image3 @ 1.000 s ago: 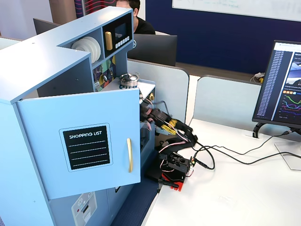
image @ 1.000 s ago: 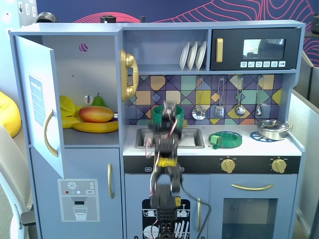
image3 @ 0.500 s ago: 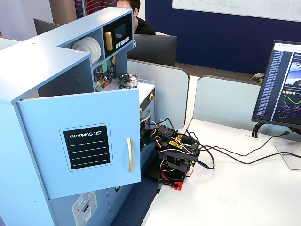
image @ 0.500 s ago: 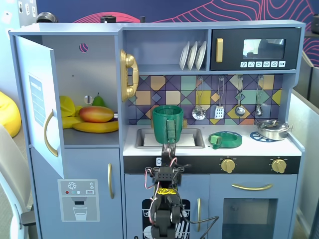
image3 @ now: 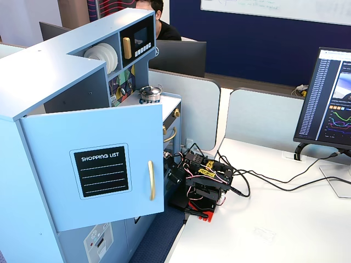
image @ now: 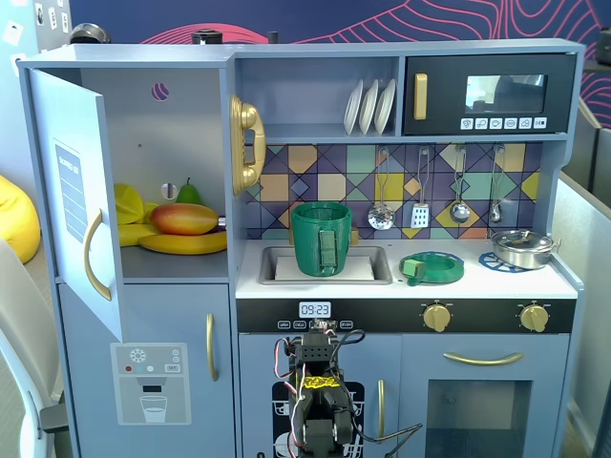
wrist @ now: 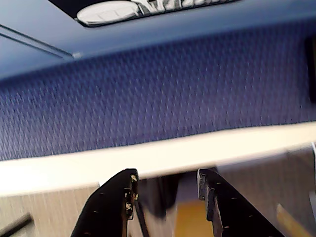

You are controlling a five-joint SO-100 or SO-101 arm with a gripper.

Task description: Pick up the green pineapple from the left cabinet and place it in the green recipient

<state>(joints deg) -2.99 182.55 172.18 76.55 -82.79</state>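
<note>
Against the pale blue-grey toy kitchen's lower centre door, the tall left cabinet's door standing open, your gripper [wrist: 165,183] is hanging narrowly parted and empty, folded at six o'clock below the tall dark-green cylindrical pot [image: 321,238]; the green pineapple is showing nowhere, probably already inside.

Toy kitchen: surfaces and finishes

Cabinet [image: 172,124]: matt painted panels. Pot [image: 321,238]: smooth glossy green plastic. Handle [image: 91,256]: shiny gold. Pan [image: 521,246]: polished metal. Carpet [wrist: 163,94]: rough woven blue. Gripper [wrist: 167,185]: matt black plastic.
</note>
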